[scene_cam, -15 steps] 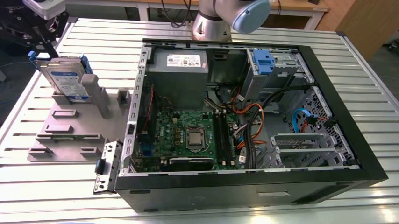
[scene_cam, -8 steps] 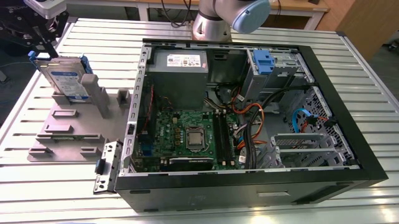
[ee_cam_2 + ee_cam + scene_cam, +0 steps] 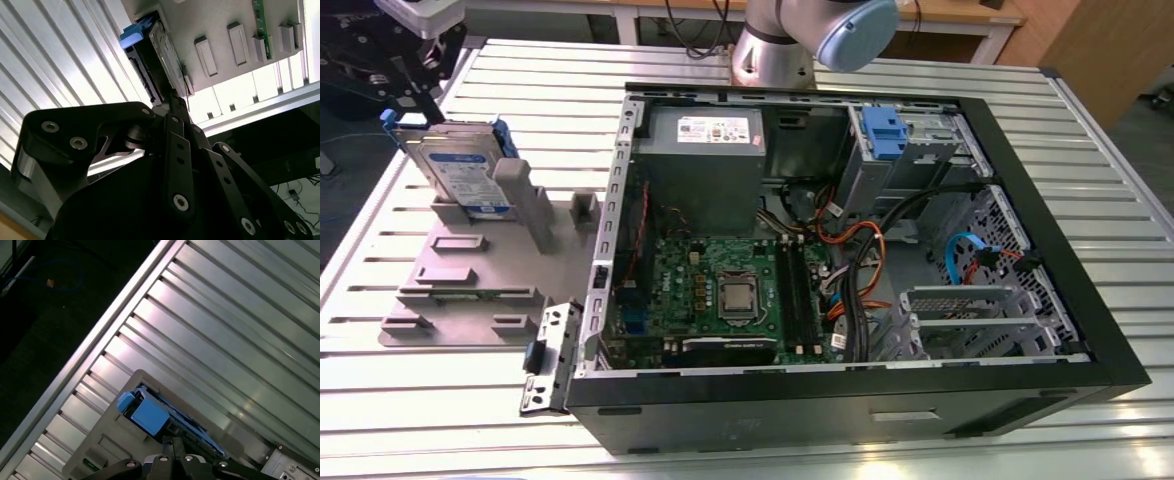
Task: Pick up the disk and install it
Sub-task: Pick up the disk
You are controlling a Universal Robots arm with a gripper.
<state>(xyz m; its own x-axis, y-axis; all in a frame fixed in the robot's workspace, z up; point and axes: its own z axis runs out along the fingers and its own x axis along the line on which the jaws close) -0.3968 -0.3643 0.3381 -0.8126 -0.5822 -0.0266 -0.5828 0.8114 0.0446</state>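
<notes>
Bright, even light; white glare streaks the ribbed table [image 3: 55, 60] [image 3: 225, 340] in both wrist views.

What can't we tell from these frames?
1. Whether the gripper has the disk: in the second wrist view its own body blocks the contact, and in the exterior view it blends into the dark background.
2. The disk's bottom edge: sunk in the holder, exterior view.
3. Inside of the cage: hidden by its walls, exterior view.
4. Most of the arm: cut off by the exterior view's top edge.
</notes>
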